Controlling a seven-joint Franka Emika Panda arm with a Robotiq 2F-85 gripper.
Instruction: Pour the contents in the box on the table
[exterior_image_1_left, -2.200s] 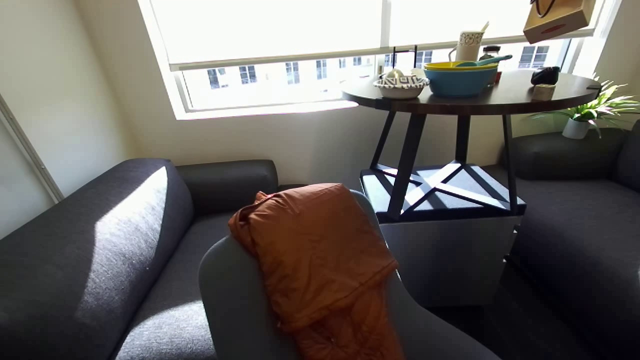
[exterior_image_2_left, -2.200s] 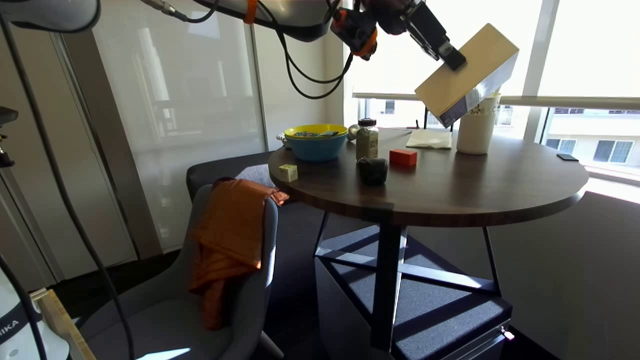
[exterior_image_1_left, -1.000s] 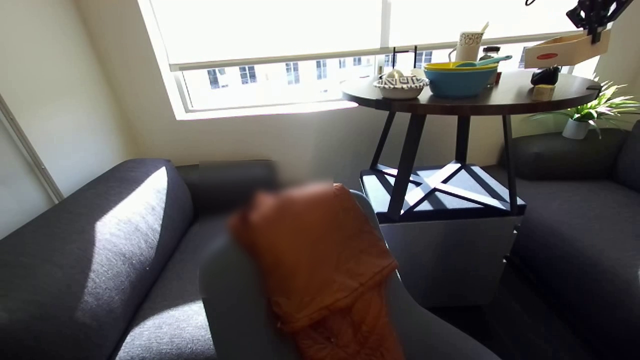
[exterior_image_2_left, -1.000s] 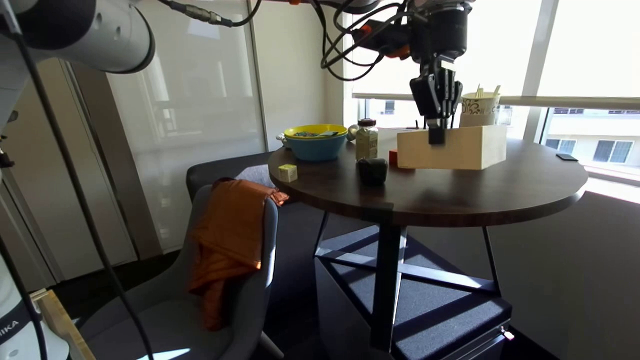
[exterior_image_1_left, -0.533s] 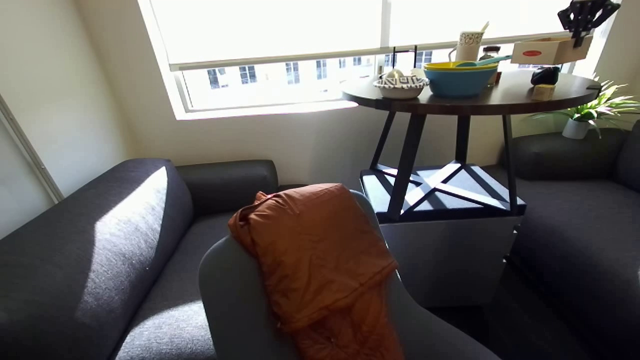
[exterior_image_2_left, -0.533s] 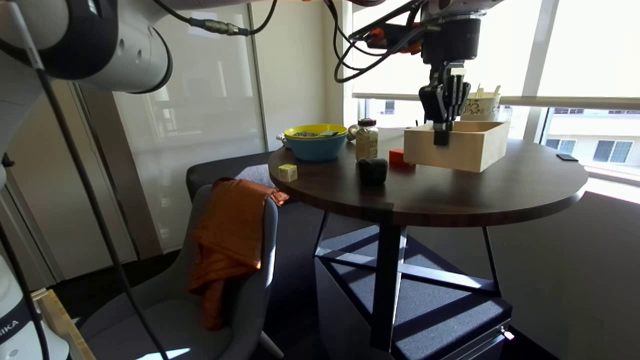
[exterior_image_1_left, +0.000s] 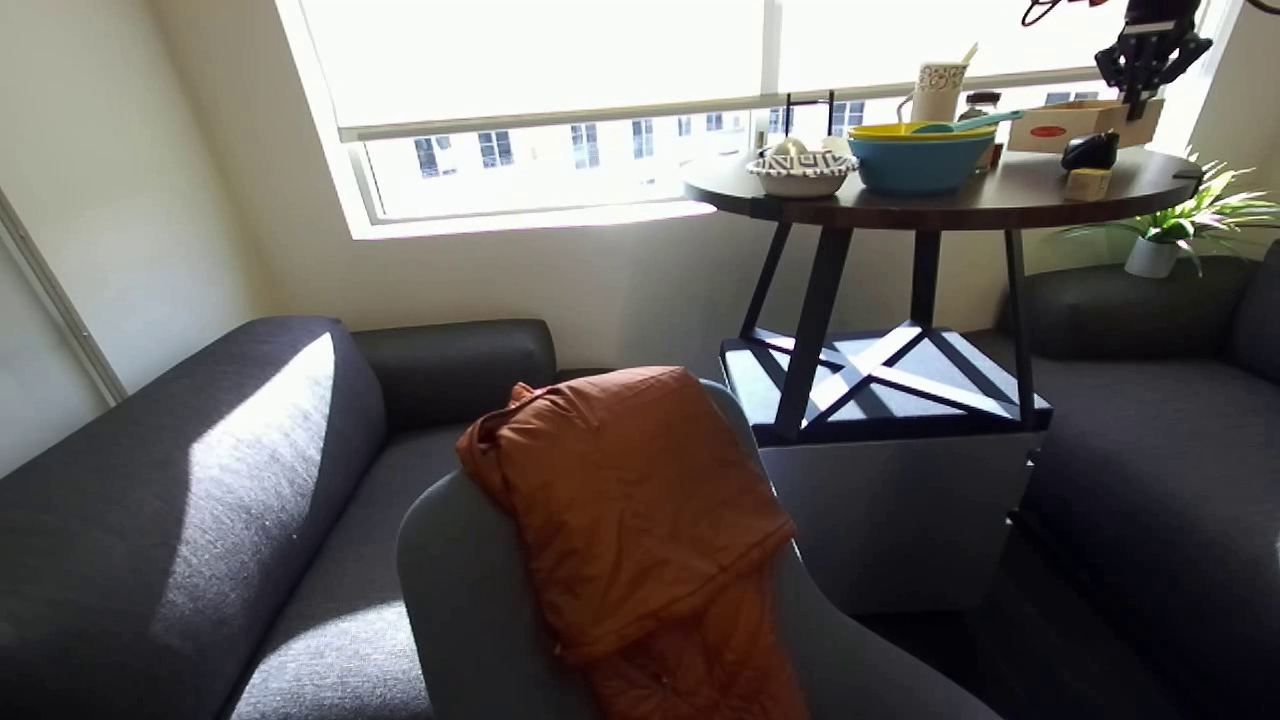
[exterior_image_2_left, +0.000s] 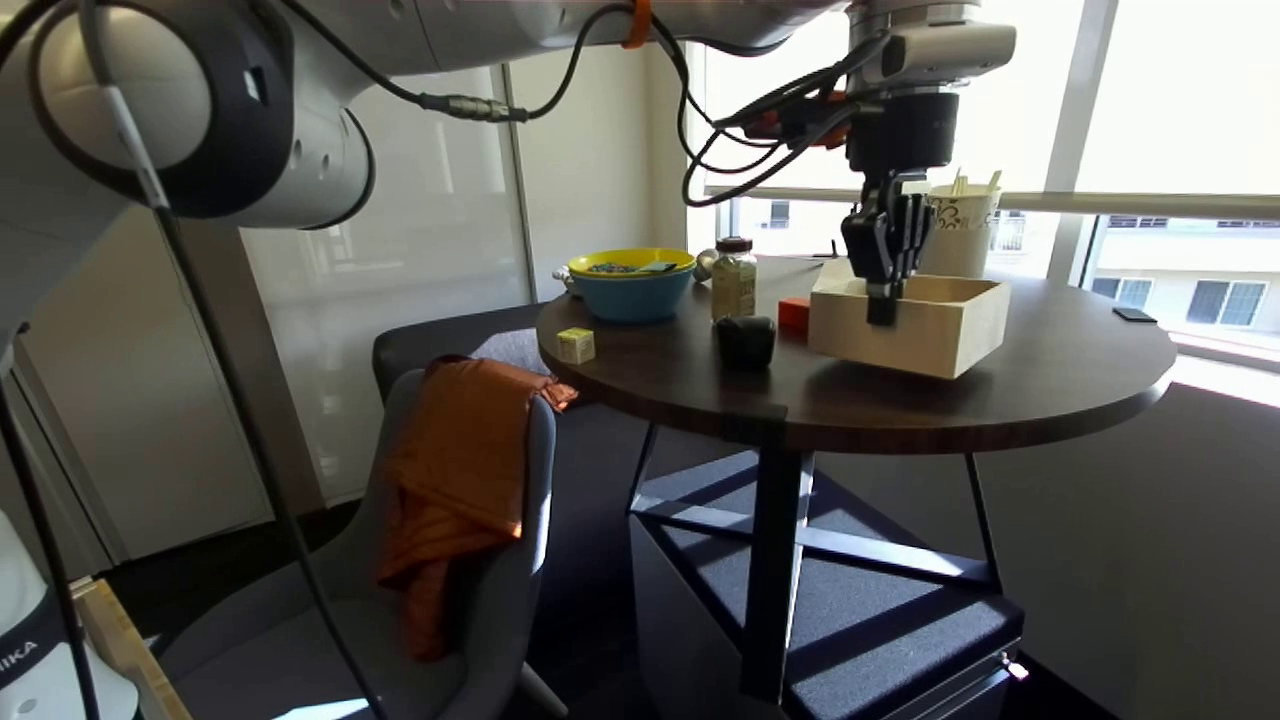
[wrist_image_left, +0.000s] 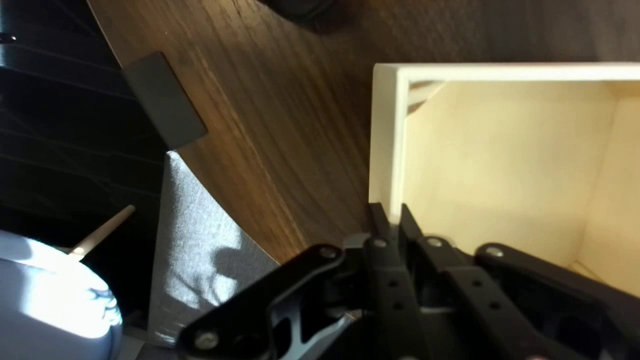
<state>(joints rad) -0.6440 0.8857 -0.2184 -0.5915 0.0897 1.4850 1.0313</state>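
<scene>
The tan box (exterior_image_2_left: 880, 340) is open at the top and almost upright, slightly tilted, low over the dark round table (exterior_image_2_left: 1060, 365). I cannot tell whether its lower corner touches the table top. In an exterior view the box (exterior_image_1_left: 1070, 128) is partly behind a black object. My gripper (exterior_image_2_left: 882, 308) points down with its fingers around one side wall of the box. In the wrist view the gripper (wrist_image_left: 392, 215) has one finger outside and one inside the wall of the box (wrist_image_left: 386, 135). The part of the box floor that shows there is bare; the rest is out of view.
The teal-blue bowl (exterior_image_2_left: 630, 298) with yellow rim and small bits inside stands left of the box. A jar (exterior_image_2_left: 734, 285), black object (exterior_image_2_left: 745, 343), red block (exterior_image_2_left: 794, 313) and small yellow cube (exterior_image_2_left: 576, 346) are near. The white cup (exterior_image_2_left: 955, 245) stands behind.
The box was high and steeply tilted in the gripper. It has come level and moved down close to the table top, still held by the same wall.
</scene>
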